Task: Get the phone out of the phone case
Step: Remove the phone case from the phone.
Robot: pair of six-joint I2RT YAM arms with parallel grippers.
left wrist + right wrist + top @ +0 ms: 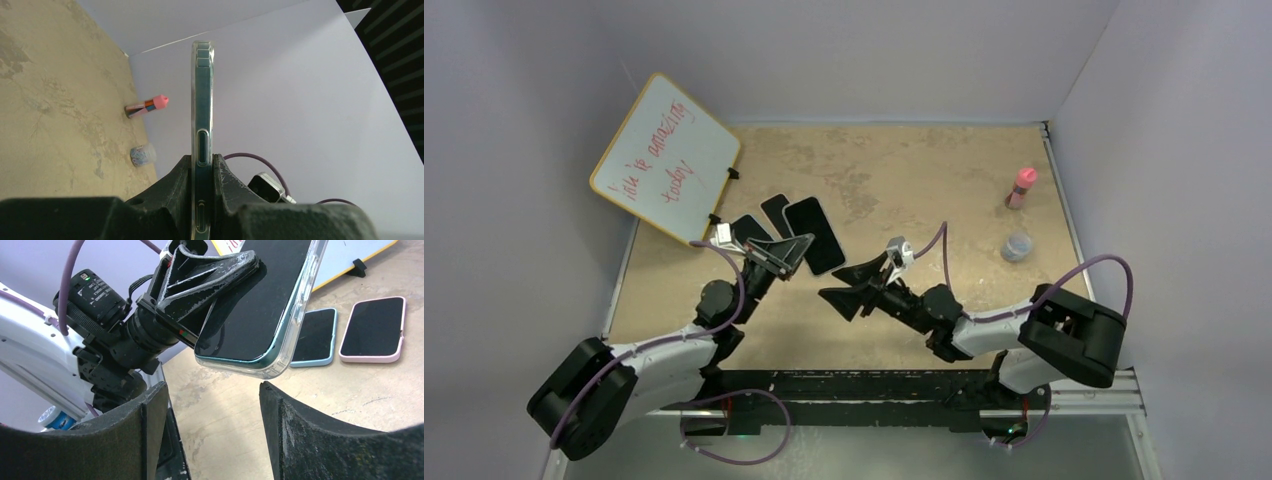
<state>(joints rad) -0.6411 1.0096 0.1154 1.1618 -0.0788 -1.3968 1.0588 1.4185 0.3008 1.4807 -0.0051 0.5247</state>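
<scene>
Sandy, blotchy table (894,170) boxed in by pale walls, seen from above. A whiteboard (666,158) with red scrawl leans at the back left. Just in front of it two spare phones (774,210) lie flat. The left gripper (789,250) is clamped on the phone (816,235), holding it up off the table. The right gripper (849,285) faces it from close by, jaws spread and touching nothing. Over on the right stand a pink-capped bottle (1022,187) and a small jar (1017,246).

Left wrist now: the phone is edge-on, side buttons to the lens, pinched between both dark fingers (175,185).

Right wrist: its two pads (150,430) stand wide apart with only table between them. Above them the phone hangs tilted, screen towards us, seated in its clear phone case (299,310), teal edge showing through. Beyond lie the spares, one in a blue case and one in a pink.
</scene>
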